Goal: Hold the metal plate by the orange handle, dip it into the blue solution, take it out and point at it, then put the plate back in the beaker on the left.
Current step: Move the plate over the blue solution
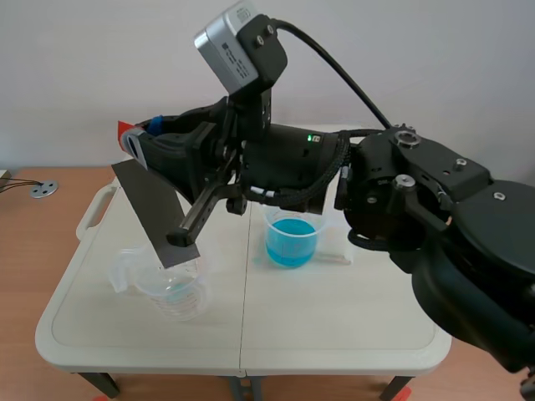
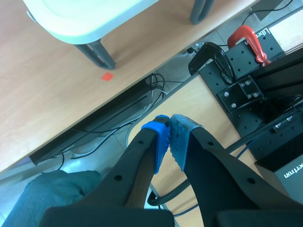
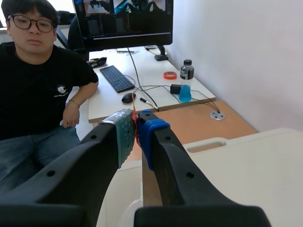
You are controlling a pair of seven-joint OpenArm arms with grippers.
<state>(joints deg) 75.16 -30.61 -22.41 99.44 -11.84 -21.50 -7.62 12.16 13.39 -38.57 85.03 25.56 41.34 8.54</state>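
Observation:
A dark grey metal plate (image 1: 155, 213) hangs tilted over the table's left half. Its orange handle (image 1: 125, 129) is at the top, and my right gripper (image 1: 138, 140) is shut on it, having come across from the right. The plate's lower edge is at the mouth of the clear left beaker (image 1: 174, 292). The beaker of blue solution (image 1: 292, 238) stands in the middle of the table, to the plate's right. In the right wrist view the thin handle (image 3: 135, 118) is pinched in my right gripper (image 3: 136, 126). My left gripper (image 2: 169, 137) is shut on nothing, off the table and facing the floor.
The white folding table (image 1: 334, 317) has a carry slot (image 1: 94, 210) at its left end. A person (image 3: 38, 90) sits beyond the table beside a desk with a keyboard (image 3: 116, 78) and a bottle (image 3: 185, 81). Table legs (image 2: 97, 52), cables and a red clamp (image 2: 244, 35) lie below my left gripper.

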